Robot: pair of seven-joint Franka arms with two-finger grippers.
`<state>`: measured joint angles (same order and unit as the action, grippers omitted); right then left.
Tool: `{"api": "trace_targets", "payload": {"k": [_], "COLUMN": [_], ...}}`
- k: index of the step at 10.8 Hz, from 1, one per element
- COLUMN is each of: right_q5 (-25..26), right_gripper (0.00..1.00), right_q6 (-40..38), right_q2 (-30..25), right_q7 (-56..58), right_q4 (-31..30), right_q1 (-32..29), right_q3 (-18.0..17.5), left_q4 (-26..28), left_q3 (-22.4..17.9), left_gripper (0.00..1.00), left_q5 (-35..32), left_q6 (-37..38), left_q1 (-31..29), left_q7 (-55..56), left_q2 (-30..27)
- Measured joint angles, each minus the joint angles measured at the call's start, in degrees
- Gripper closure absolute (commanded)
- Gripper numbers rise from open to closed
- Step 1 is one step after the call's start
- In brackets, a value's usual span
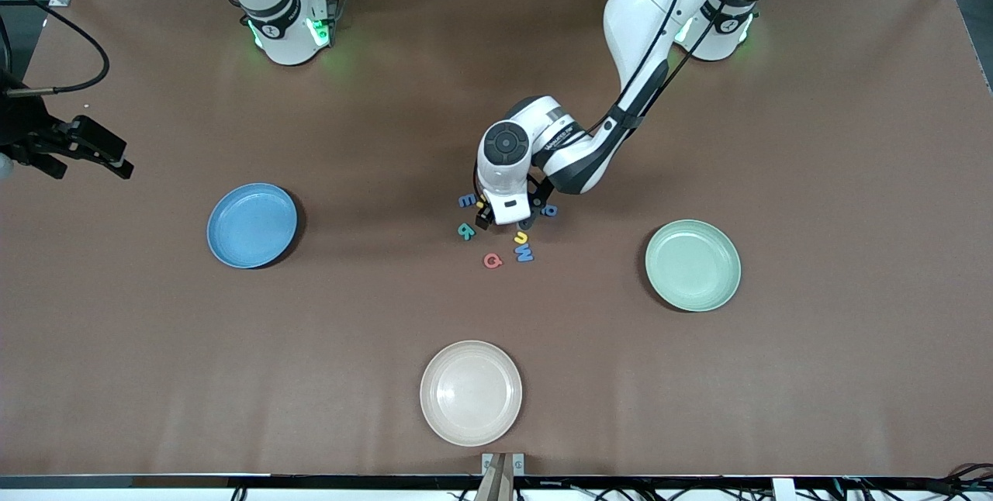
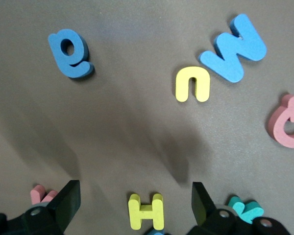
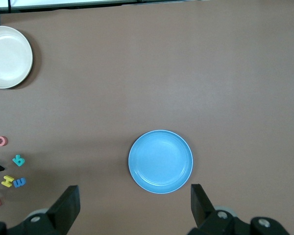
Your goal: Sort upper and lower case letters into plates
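The letters (image 2: 146, 211) look like soft matt foam with a fine grainy face, lying on a table (image 1: 814, 175) covered in dull brown, paper-like sheet. The blue plate (image 1: 252, 225), green plate (image 1: 693, 265) and cream plate (image 1: 471, 392) near the letters look like smooth matt plastic. The left arm (image 1: 644, 12) above the letters has a glossy white plastic shell.

The brown bench (image 1: 814, 136) is carrying three plates and a letter cluster (image 1: 508, 233). Around that cluster, the blue plate (image 1: 252, 225) is lying toward the right arm's end, the green plate (image 1: 693, 264) toward the left arm's end, and the cream plate (image 1: 471, 392) nearer the camera.
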<state>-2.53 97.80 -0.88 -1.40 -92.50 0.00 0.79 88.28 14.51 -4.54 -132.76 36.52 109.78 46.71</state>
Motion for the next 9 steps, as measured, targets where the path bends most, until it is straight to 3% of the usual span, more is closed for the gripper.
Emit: {"api": "trace_targets", "payload": {"k": [9], "right_q5": [0.0], "right_gripper": [0.00], "right_q6": [0.0], "right_q2": [0.0], "right_q7": [0.0], "right_q4": [0.0], "right_q1": [0.0], "right_q3": [-0.3], "left_q4": [-3.5], "left_q3": [-1.3], "left_gripper": [0.00], "left_q5": [0.0], "left_q6": [-0.4], "left_q1": [1.9], "left_q7": [8.2], "left_q2": [2.7]}}
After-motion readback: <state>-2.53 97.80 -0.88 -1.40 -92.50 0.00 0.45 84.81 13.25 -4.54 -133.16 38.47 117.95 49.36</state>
